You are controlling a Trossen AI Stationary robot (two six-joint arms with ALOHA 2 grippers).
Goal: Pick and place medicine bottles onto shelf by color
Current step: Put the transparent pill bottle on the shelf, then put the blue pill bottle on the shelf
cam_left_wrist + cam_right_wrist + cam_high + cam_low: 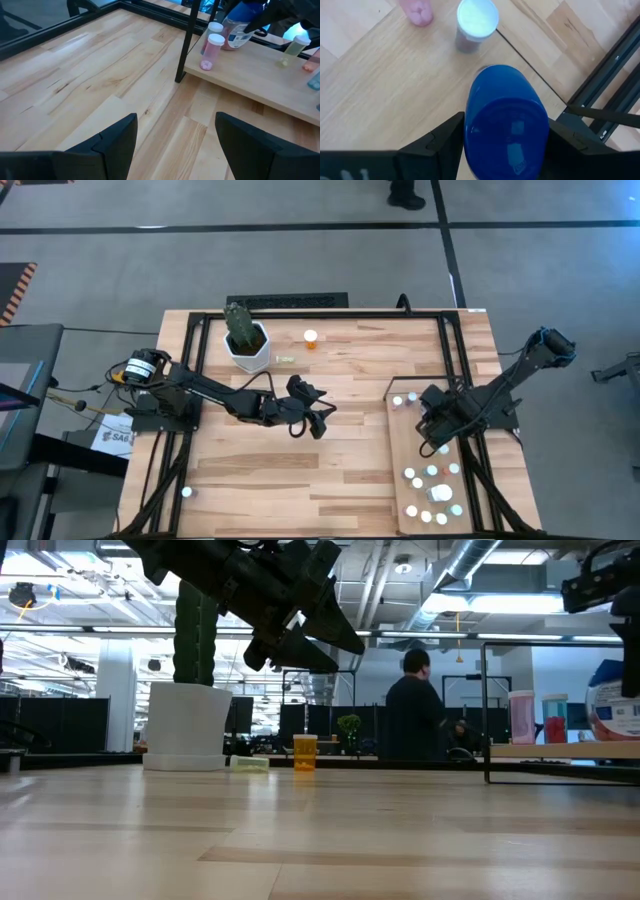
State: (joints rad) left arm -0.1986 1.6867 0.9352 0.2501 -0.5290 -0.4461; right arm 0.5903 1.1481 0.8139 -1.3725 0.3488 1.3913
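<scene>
Here the right gripper [502,135] is clamping a blue-capped bottle [506,120] between its two dark fingers, holding it just above the shelf [400,450], the pale plywood panel lying along the right side of the table [330,470]. Seen from the left wrist, this bottle has a blue top and a labelled body and is hanging near the shelf's far end, close to two pink bottles [212,49] with white caps. Beside the held bottle, a small white-capped vial [477,24] is standing upright on the shelf. More white-capped bottles [432,492] are clustering at the shelf's near end. The left gripper [307,417] is hovering over the middle of the table with its fingers [115,140] spread wide and nothing between them. An orange bottle [311,339] is standing on the tabletop near the white pot with a cactus [246,340]. A person [412,715] is standing in the room behind.
</scene>
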